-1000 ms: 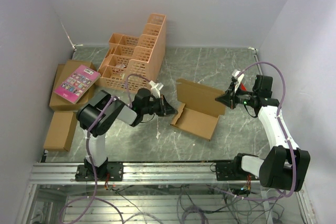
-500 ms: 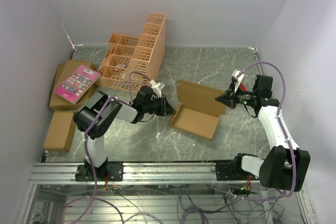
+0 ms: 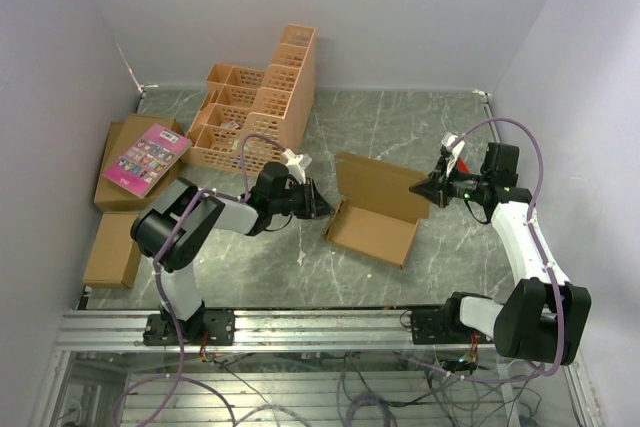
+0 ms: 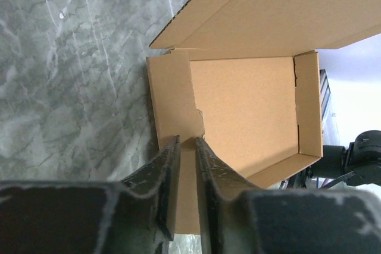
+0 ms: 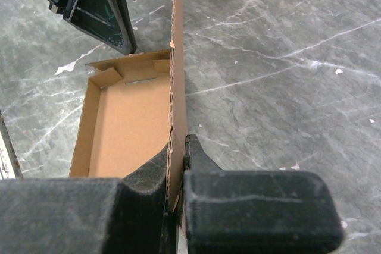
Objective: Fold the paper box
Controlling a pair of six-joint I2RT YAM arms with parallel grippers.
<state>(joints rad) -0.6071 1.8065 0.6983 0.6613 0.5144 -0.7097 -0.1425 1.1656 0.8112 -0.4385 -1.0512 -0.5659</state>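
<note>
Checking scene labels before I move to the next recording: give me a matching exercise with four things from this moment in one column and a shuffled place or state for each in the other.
Things:
1. pink book
2. orange crate
3. right gripper
4. paper box

Places or states:
A. fingers shut on the upright lid
B. lies open in the middle of the table, tray facing up
C. rests on a closed brown carton at the left edge
D. stands towards the far left corner

Pairs: 1-C, 2-D, 3-A, 4-B.

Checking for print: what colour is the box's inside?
Plain brown box, unprinted; left wrist view.
</note>
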